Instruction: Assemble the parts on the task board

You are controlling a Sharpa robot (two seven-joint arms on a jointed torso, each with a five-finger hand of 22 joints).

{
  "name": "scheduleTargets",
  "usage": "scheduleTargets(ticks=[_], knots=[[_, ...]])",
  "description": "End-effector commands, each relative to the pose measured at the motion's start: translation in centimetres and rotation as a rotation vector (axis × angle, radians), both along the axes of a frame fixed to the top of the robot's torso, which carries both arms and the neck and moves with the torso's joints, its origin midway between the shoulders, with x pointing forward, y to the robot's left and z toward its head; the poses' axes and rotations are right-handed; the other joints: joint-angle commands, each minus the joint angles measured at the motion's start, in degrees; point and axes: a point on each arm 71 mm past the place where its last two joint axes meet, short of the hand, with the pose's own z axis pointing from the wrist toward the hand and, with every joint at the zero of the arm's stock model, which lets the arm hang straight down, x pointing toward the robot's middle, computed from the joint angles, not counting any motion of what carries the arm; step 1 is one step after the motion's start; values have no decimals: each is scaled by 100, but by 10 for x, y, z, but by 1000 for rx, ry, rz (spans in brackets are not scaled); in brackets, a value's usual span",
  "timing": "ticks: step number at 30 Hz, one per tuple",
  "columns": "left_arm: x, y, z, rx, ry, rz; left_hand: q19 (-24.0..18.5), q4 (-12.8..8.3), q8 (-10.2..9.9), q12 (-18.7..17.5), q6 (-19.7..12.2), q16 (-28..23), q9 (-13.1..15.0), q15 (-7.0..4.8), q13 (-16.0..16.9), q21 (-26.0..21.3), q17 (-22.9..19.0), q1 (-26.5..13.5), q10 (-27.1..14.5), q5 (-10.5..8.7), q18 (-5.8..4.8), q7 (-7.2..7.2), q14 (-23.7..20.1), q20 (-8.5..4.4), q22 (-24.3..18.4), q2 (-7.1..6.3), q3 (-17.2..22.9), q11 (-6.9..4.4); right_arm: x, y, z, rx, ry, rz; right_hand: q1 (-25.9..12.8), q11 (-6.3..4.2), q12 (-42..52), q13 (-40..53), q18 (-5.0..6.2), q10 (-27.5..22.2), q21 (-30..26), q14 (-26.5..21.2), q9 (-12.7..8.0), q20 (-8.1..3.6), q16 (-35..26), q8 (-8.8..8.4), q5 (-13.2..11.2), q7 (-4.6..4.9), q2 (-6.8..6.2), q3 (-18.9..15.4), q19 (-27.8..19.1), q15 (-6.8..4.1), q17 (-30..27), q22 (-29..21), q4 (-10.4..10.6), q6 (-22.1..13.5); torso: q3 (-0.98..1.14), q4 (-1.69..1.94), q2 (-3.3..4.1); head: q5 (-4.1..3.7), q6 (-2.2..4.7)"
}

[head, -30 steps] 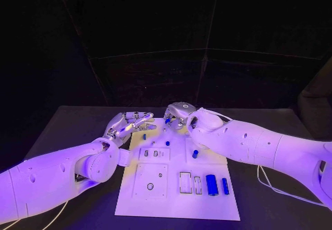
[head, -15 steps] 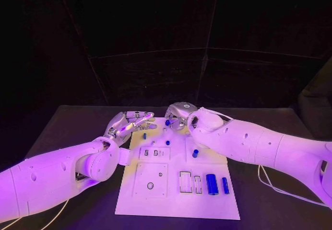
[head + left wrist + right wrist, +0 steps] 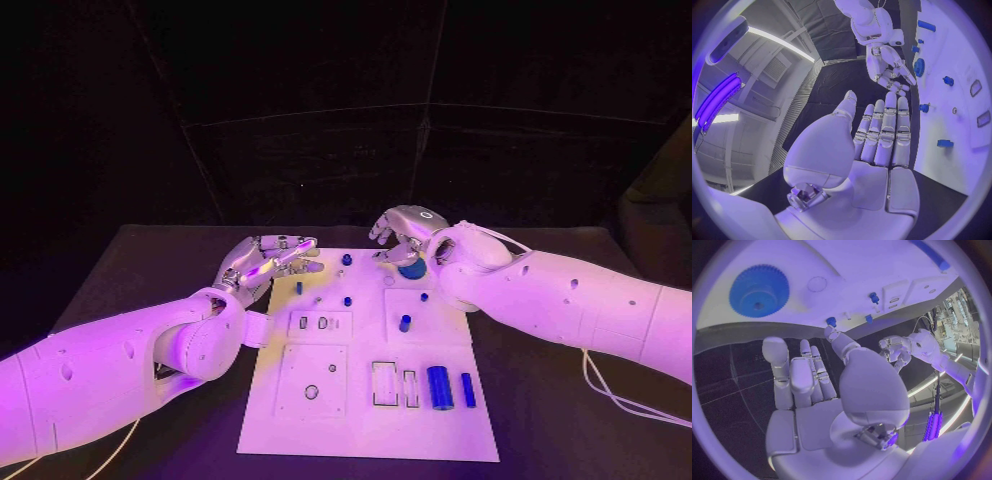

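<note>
So the silver right hand (image 3: 408, 232) hovers empty, fingers loosely spread, with the round blue toothed gear (image 3: 759, 290) resting on the white task board (image 3: 361, 420) just beyond its fingertips, not yet picked up. The left hand (image 3: 267, 259) waits open alongside.

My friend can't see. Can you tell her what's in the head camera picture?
Two white robot arms reach over a white task board on a black table. The left hand and right hand hover at its far end, holding nothing. Small blue parts dot the board.
</note>
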Motion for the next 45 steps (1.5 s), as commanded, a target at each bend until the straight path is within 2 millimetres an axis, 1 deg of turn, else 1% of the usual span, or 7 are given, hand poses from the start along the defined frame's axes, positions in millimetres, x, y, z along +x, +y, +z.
scheduleTargets(ticks=[1, 8, 10, 15, 19, 25, 45], knots=[[0, 0, 2, -8, -3, -13, 38, -45, -34, -34, 22, -32, -5, 39, -8, -37, 8, -17, 0, 12, 40, 16, -15, 17, -8, 55, 9, 20, -3, -19, 6, 112, 53, -24, 141, -189, 419, 189, -180, 937, 360, 172, 23, -92, 336, 82, 74, -102, 55, -1, 280, -157, 612, 630, 29, 225, 9, -37, -10, -43, 23], [0, 0, 2, -9, -4, -13, 41, -62, -34, -37, 42, -47, -1, 37, -4, -49, 12, -10, 21, 12, 41, 2, -13, 18, -11, 71, 12, 10, -2, -57, 6, 115, 152, -96, -38, -421, 1301, 934, -305, 1895, 762, 274, -12, -334, 698, 45, 279, -309, -216, -474, 561, -369, 1279, 1310, 240, 233, 19, -97, -14, -14, 37], [0, 0, 2, -10, -4, -15, 41, -64, -33, -38, 45, -49, 0, 36, -4, -51, 12, -10, 25, 11, 42, 1, -13, 18, -11, 73, 12, 9, -2, -64, 5, 103, 182, -116, 98, -423, 2893, 2695, -348, 1642, 918, 307, -7, -365, 896, 51, 433, -368, -193, -912, 639, -403, 1630, 1541, 427, 146, 20, -100, -12, -18, 35], [0, -1, 2, -11, -5, -17, 41, -65, -33, -38, 47, -51, 0, 36, -4, -52, 13, -10, 27, 11, 42, 0, -12, 18, -11, 74, 12, 8, 0, -70, 0, 48, 236, -143, 276, -310, 5701, 5796, -406, 1722, 1154, 398, -15, -258, 1228, 79, 378, -217, -66, -1431, 735, -280, 2424, 1957, 844, -91, 22, -91, 0, -34, 37], [1, -2, 2, -11, -8, -16, 41, -72, -33, -40, 55, -58, 1, 35, -3, -57, 14, -8, 36, 12, 42, -4, -12, 18, -12, 81, 13, 5, 1, -69, -3, 8, 266, -146, 386, -283, 6144, 6319, -412, 1779, 1195, 406, -18, -226, 1263, 94, 380, -174, -59, -1552, 739, -239, 2512, 2015, 970, -180, 22, -62, 2, -49, 23], [1, -1, 2, -13, -16, -11, 42, -76, -34, -42, 59, -61, 2, 34, -3, -60, 15, -5, 39, 12, 42, -6, -11, 18, -13, 87, 16, 3, 3, -68, -7, -27, 301, -142, 440, -243, 6610, 6858, -421, 1914, 1239, 419, -15, -187, 1302, 121, 385, -138, -103, -1705, 744, -201, 2614, 2082, 1182, -261, 12, -83, -7, -49, 11], [2, -1, 2, -14, -22, -7, 45, -84, -35, -45, 65, -66, 2, 33, -3, -63, 17, 2, 45, 12, 43, -7, -8, 17, -13, 98, 21, 1, 8, -61, -10, -43, 306, -136, 592, -251, 6974, 7291, -428, 2047, 1288, 431, 6, -177, 1335, 261, 732, -155, 26, -1686, 751, -201, 2707, 2151, 1327, -164, 22, -80, -1, -54, -23]])
